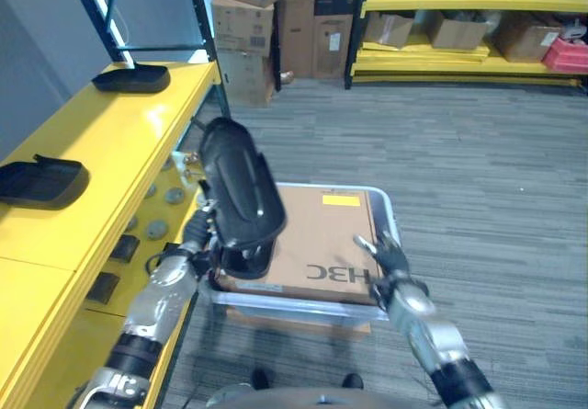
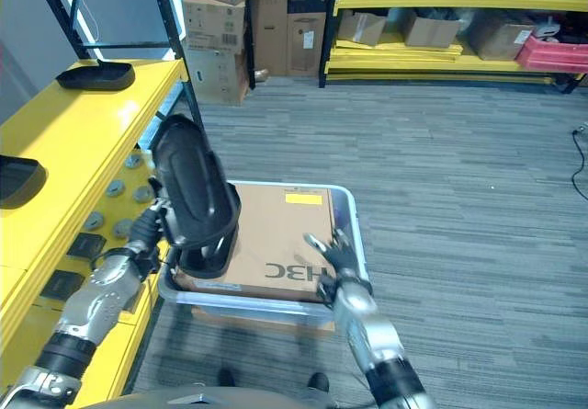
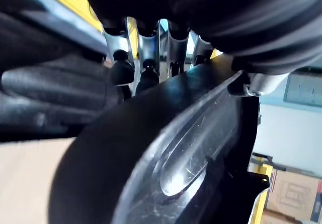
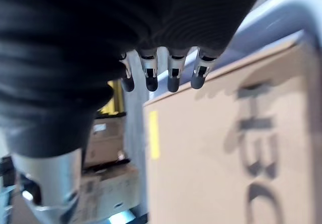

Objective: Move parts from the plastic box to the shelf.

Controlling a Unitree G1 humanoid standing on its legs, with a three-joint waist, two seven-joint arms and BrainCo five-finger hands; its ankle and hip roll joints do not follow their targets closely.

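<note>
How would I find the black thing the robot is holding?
Look beside the long yellow shelf, above the cardboard-filled clear plastic box. The glossy black curved plastic part stands upright in the left hand; the other black parts lie flat on the shelf and the cardboard box.

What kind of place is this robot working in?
Most likely a warehouse or stockroom: yellow shelf racks with black parts laid on them, stacked cardboard boxes against the wall, and grey carpet floor.

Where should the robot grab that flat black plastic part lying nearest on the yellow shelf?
Probably from above, across its narrow width. The nearest black plastic part lies flat on the yellow shelf, and a small raised tab shows at its top edge. Its sides look low and rounded, so fingers could wrap over them.
</note>
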